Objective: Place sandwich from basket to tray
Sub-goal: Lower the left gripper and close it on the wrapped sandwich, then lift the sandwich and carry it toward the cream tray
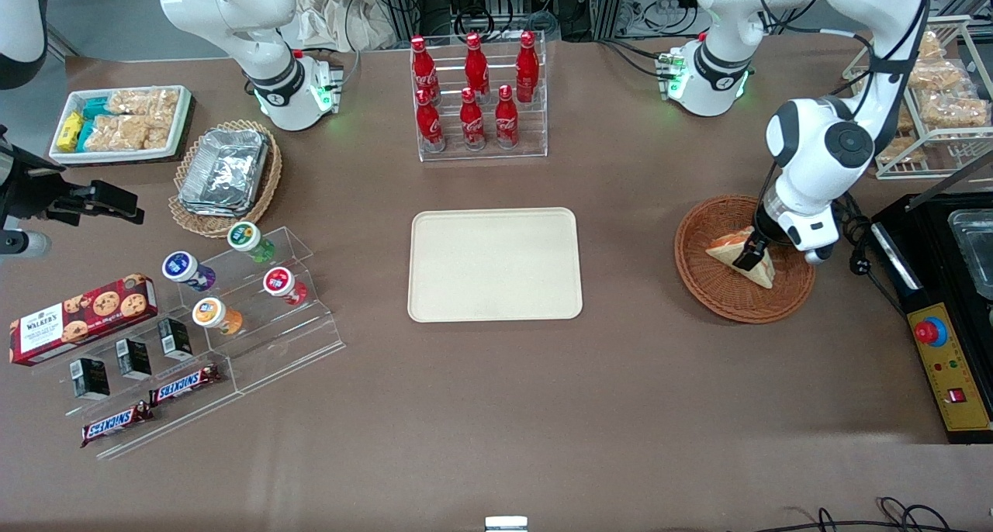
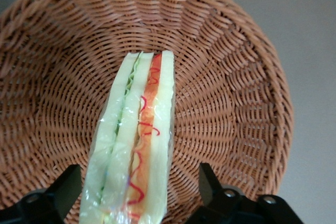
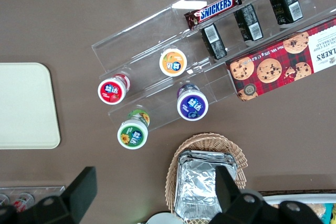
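brown table (image 1: 621,377) | sandwich (image 2: 134,140) wrapped, red/green layers, in basket (image 2: 231,77) | tool (image 2: 137,190) open, straddling it

cola bottles (image 1: 475,90), cookie box (image 1: 81,317), Snickers bars (image 1: 150,409)

The brown counter (image 1: 621,377) carries the cream tray (image 1: 495,264) at its centre — bare on top. At three o'clock from it sits the reddish basket (image 1: 733,295) (the gripper (image 1: 751,254) hangs low over it, fingers spread about the sandwich (image 1: 735,247)). At twelve o'clock stands the rack of red bottles (image 1: 475,90); at nine, the clear stepped shelf (image 1: 268,338).
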`<state>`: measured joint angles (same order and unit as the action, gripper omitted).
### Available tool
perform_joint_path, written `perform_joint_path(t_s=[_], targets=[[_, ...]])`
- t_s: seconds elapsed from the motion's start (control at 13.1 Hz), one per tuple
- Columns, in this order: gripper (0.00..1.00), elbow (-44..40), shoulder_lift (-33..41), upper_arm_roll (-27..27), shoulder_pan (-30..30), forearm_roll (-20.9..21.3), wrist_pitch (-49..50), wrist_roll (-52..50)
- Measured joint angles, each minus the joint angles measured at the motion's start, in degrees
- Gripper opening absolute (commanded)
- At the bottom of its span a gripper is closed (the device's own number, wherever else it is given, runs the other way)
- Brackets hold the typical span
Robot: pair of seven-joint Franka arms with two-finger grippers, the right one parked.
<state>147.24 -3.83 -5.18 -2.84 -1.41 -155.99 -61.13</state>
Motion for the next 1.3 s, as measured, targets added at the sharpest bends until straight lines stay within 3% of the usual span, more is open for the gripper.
perform_joint_path(t_s=[0.61, 1.07, 1.3], targets=[[0.00, -1.3, 1.4, -0.1, 0.1, 0.2, 1.1, 2.4], [0.00, -10.8, 9.1, -3.4, 0.2, 0.3, 21.6, 12.3], [0.00, -23.3, 9.1, -8.8, 0.4, 0.3, 37.7, 13.9]])
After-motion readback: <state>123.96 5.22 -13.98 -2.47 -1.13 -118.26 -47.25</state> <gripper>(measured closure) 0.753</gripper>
